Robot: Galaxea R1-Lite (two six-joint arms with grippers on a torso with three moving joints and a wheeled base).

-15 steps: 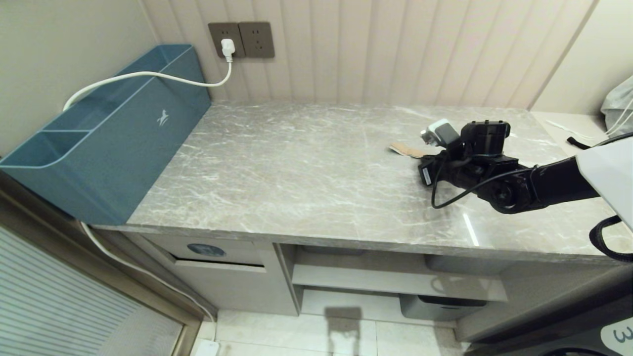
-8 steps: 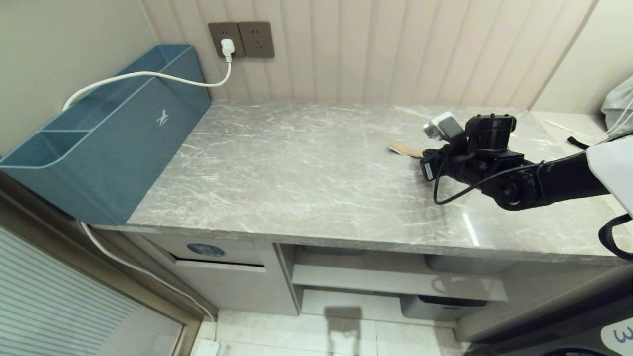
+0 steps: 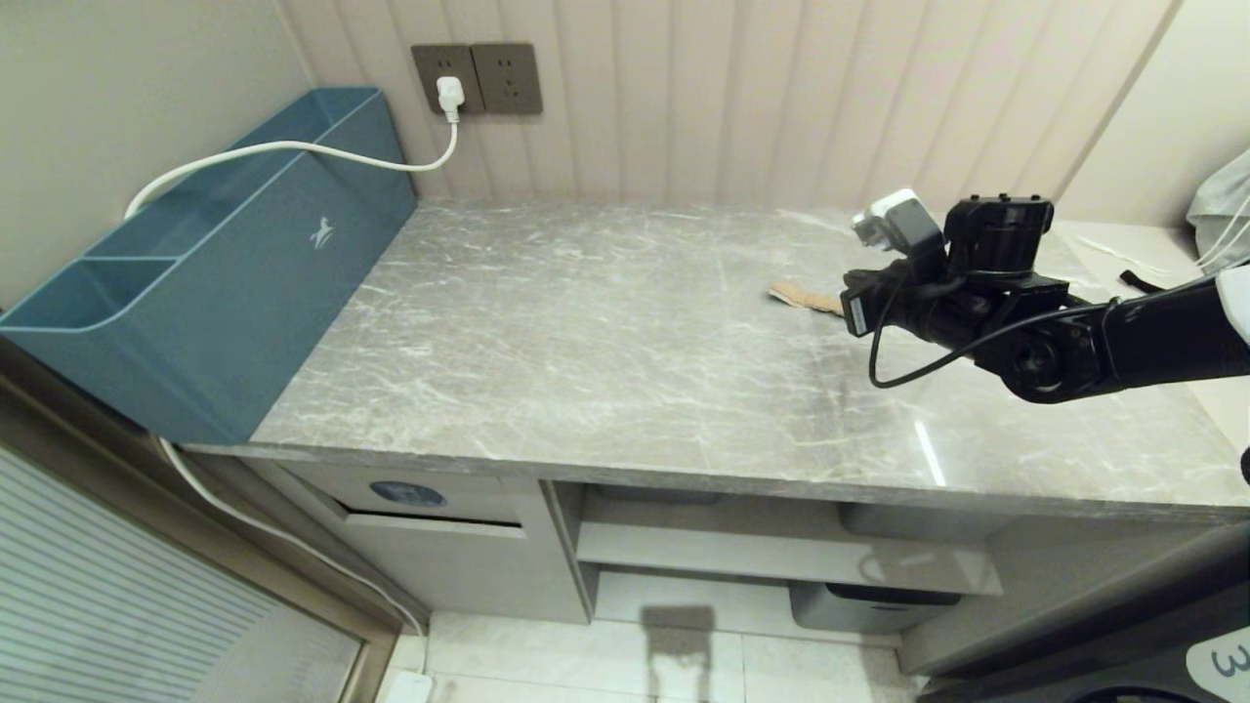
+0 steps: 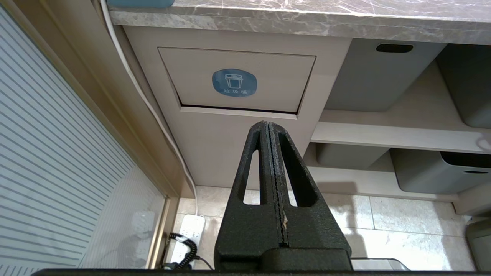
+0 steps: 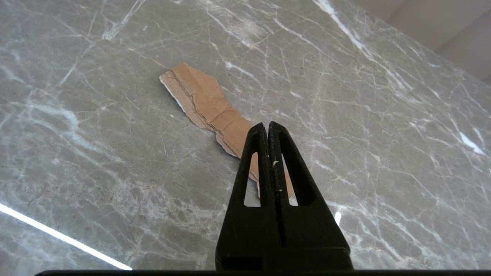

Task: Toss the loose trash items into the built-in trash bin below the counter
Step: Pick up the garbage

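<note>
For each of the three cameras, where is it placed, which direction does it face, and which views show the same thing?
Head view: high on the robot, looking down at the counter; right arm shows.
Left wrist view: low, facing the built-in trash bin; shut left gripper shows.
Right wrist view: above the counter, facing the cardboard scrap; shut right gripper shows.
Shared: the scrap appears in head and right wrist views; the bin in head and left wrist views.

I see a polished, glossy marble-look table [image 5: 115,161], a rough torn brown cardboard scrap [image 5: 207,107], matt grainy black plastic on my right claw [image 5: 267,128], and a smooth matt blue organizer box [image 3: 225,293].
</note>
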